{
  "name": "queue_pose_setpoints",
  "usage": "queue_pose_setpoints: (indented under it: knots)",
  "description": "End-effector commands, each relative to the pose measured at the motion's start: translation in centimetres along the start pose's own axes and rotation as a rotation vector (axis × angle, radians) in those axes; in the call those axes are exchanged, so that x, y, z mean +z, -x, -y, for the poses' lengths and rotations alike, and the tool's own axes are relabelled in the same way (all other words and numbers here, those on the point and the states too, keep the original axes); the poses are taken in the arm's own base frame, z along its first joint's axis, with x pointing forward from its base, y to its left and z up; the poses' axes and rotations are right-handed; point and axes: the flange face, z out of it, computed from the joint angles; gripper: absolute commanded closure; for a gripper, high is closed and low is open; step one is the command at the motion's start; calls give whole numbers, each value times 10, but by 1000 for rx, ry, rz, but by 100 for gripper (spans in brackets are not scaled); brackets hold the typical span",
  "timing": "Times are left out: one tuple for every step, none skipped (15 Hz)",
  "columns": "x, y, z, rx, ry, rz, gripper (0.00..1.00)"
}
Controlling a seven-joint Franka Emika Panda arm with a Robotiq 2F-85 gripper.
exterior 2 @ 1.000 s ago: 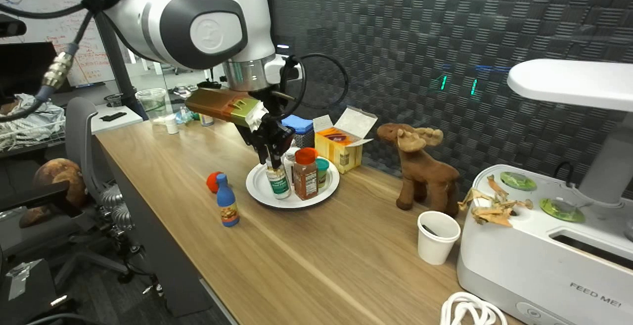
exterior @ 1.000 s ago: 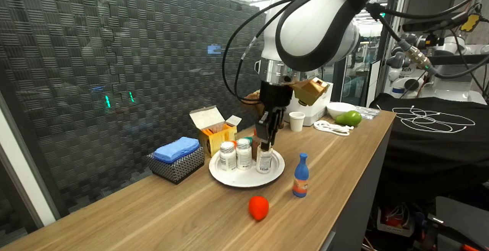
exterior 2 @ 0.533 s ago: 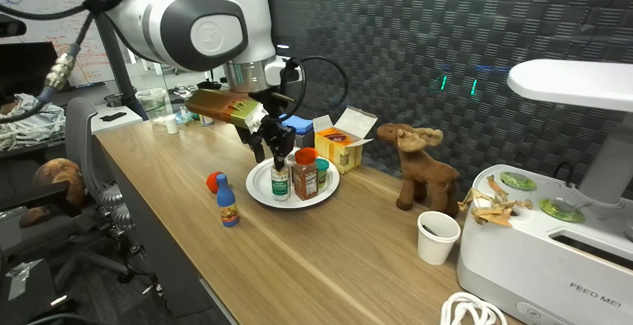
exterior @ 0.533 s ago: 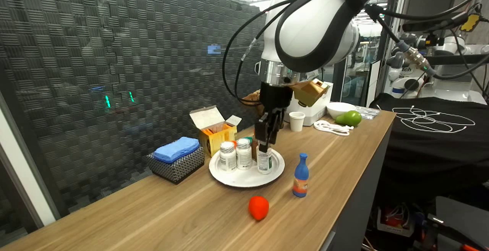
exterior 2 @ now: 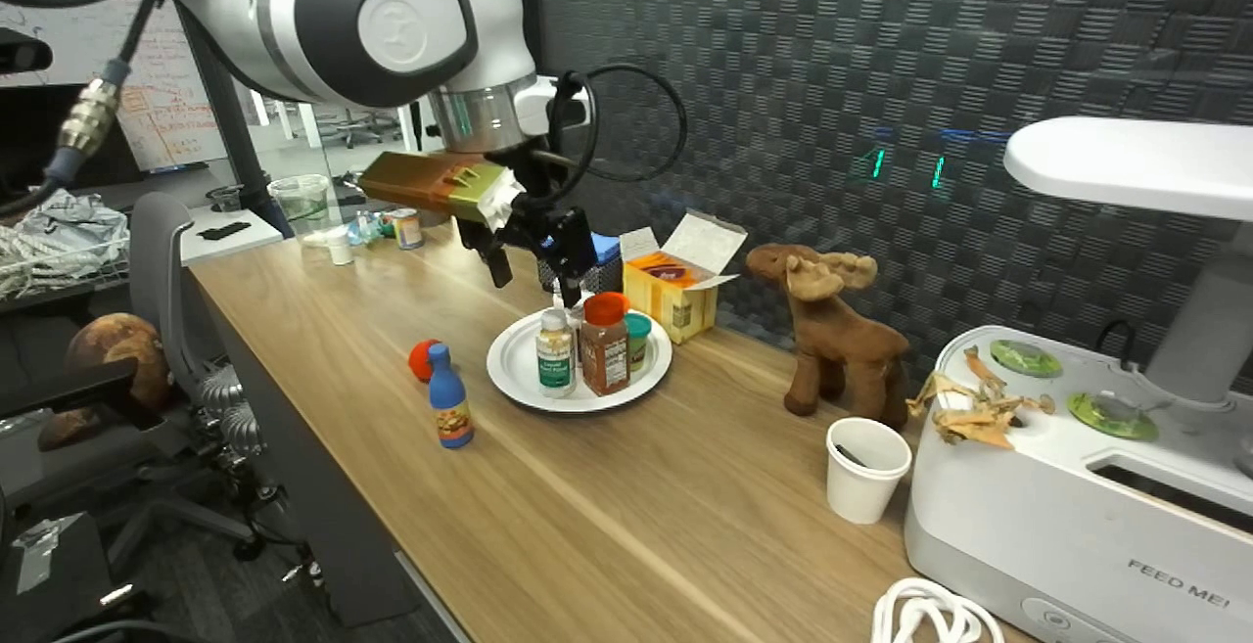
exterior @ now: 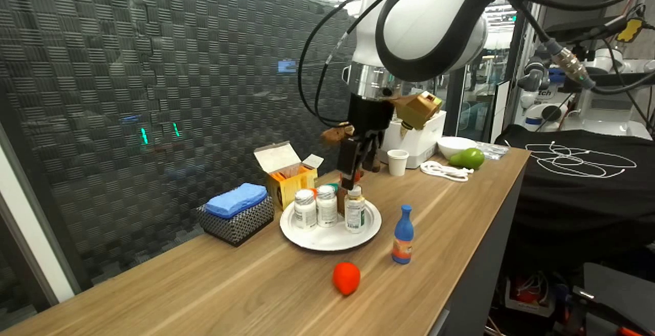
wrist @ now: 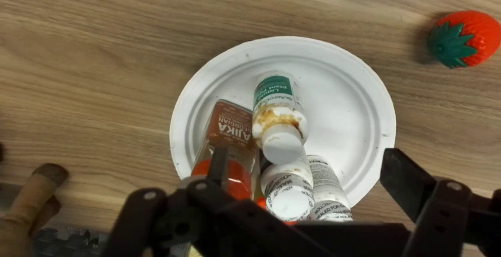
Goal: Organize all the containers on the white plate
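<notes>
In an exterior view, the gripper (exterior 2: 536, 291) is seen above the white plate (exterior 2: 513, 369), with its 2 fingers (exterior 2: 570, 281) spread wide. The green-labelled bottle (exterior 2: 555, 364) is placed upright on the plate, just below the gripper, and its cap is found a little lower than the fingertips – apart from them. Just beside this bottle, the spice jar (exterior 2: 605, 347) with orange-red cap is set, near to 1 finger; next to the jar, the green-lidded tub (exterior 2: 637, 340) is seen, farther from the gripper.

In an exterior view, 2 white bottles (exterior: 305, 212) are shown upright on the plate, side by side, below the gripper and to one side of it. The green-labelled bottle is shown under the nearer fingertip. On the wooden table (exterior: 245, 285), off the plate, a blue bottle (exterior: 403, 236) and a red toy strawberry (exterior: 346, 278) are seen, well apart from the gripper.

In the wrist view, a wide gap is shown between the fingers – the green-labelled bottle is framed in it, with its white cap turned to the camera. The spice jar is partly covered by 1 finger; the 2 white bottles are partly hidden behind dark gripper parts.
</notes>
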Motion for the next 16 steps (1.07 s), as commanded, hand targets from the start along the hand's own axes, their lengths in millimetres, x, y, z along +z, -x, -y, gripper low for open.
queue_pose_setpoints:
  knots:
    - [-33, 28, 8, 38, 37, -15, 0]
    - [-36, 36, 10, 53, 39, -13, 0]
    - [-36, 43, 13, 68, 37, -12, 0]
    - [-37, 51, 16, 80, 32, -9, 0]
    - [-36, 57, 21, 79, 21, -8, 0]
    - [-34, 63, 26, 65, 16, -5, 0]
    - [-33, 65, 33, 37, 17, -5, 0]
    - [-31, 66, 41, 11, 20, -5, 0]
    - [-29, 66, 52, -14, 18, -3, 0]
    - [-27, 66, 64, -38, 16, 4, 0]
    - [-25, 65, 76, -67, 15, 11, 0]
    - [-20, 65, 88, -104, 15, 23, 0]
    - [-17, 64, 100, -138, 12, 29, 0]
    - [-10, 64, 110, -174, 8, 41, 0]
    - [-5, 64, 119, -202, -1, 50, 0]
    - [3, 64, 126, -227, -4, 64, 0]
